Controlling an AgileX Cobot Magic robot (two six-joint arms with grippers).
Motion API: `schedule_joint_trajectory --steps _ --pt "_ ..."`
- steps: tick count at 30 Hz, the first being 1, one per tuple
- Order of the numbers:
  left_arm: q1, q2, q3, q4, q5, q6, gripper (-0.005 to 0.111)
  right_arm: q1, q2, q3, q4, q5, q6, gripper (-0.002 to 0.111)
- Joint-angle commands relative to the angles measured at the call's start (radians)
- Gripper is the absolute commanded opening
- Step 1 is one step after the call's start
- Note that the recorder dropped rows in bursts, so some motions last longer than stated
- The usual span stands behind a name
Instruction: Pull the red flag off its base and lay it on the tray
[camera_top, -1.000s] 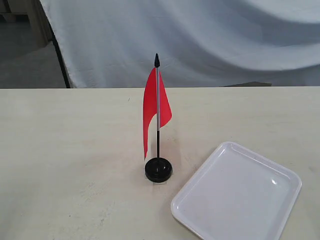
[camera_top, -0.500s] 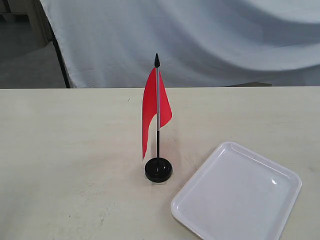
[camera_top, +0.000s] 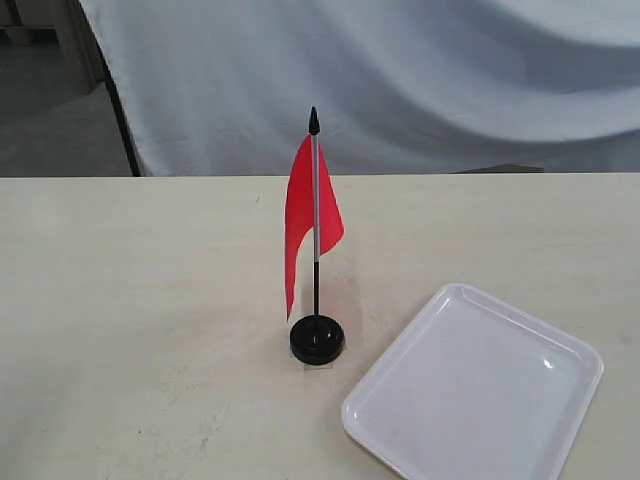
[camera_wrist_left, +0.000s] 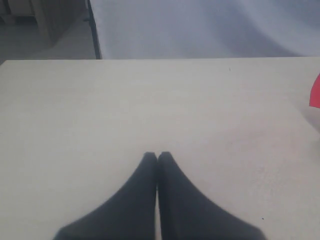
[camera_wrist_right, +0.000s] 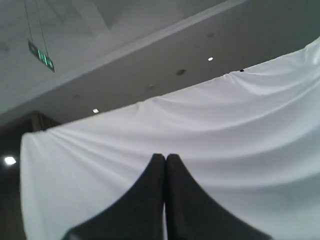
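Hardly anything has moved in the last second: only the hanging corner of the red flag (camera_top: 300, 215) has swayed a touch, while pole, stand and dish sit as they did.

Nearest to us in the exterior view, the tray (camera_top: 470, 390) lies to the near right of the base (camera_top: 317, 340). It is close to the base but apart from it, and turned at an angle to the table's edges. Its nearest corner is cut off by the picture's lower edge. Its raised rim runs round a glossy white bed.

The base rests flat on the table (camera_top: 130, 330). The flag's pole stands upright in the base's centre hole, so the flag is still planted and not on the tray. The cloth hangs on both sides of the pole, with the black tip above it. Left of the base and beyond it, pale tabletop runs wide and flat to a straight far edge. Behind that edge hangs a white sheet (camera_top: 450, 80).

Our left gripper (camera_wrist_left: 157, 156) hovers over the tabletop with its dark fingers pressed together and nothing between them. A sliver of red cloth (camera_wrist_left: 315, 92) shows at that picture's border.

Our right gripper (camera_wrist_right: 165, 157) is likewise closed on nothing, and it points up at the sheet and a ceiling. A green sign (camera_wrist_right: 41, 56) hangs there, too blurred for us to read.
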Motion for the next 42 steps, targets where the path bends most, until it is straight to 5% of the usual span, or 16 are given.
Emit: schedule_joint_trajectory --steps 1,6,16,23,27,30,35,38,41,42 --pt "-0.004 -0.001 0.002 0.000 -0.004 0.000 0.000 -0.002 -0.005 0.003 0.009 0.000 0.243 -0.001" --pt "-0.004 -0.001 0.002 0.000 -0.004 0.000 0.000 -0.002 -0.005 0.003 -0.175 0.167 0.417 -0.001" --pt "-0.004 -0.001 0.002 0.003 -0.004 0.000 0.000 -0.002 0.326 -0.006 -0.249 -0.124 0.289 -0.001" --pt "-0.004 -0.001 0.002 0.003 -0.004 0.000 0.000 -0.002 0.847 -0.134 -0.572 -0.300 0.318 -0.001" --pt "-0.004 -0.001 0.002 0.003 -0.004 0.000 0.000 0.009 1.418 -0.330 -0.905 -0.372 0.302 -0.001" --pt "-0.004 -0.001 0.002 0.003 -0.004 0.000 0.000 0.086 1.803 -0.492 -0.966 -0.378 0.247 -0.001" --pt "-0.004 -0.001 0.002 0.003 -0.004 0.000 0.000 0.192 1.955 -0.585 -0.874 -0.398 0.219 0.002" --pt "-0.004 -0.001 0.002 0.003 -0.004 0.000 0.000 0.199 1.955 -0.585 -0.848 -0.393 0.219 0.028" --pt "-0.004 -0.001 0.002 0.003 -0.004 0.000 0.000 0.199 1.955 -0.587 -0.882 -0.393 0.216 0.092" --pt "-0.004 -0.001 0.002 0.003 -0.004 0.000 0.000 0.199 1.955 -0.589 -0.902 -0.393 0.214 0.102"
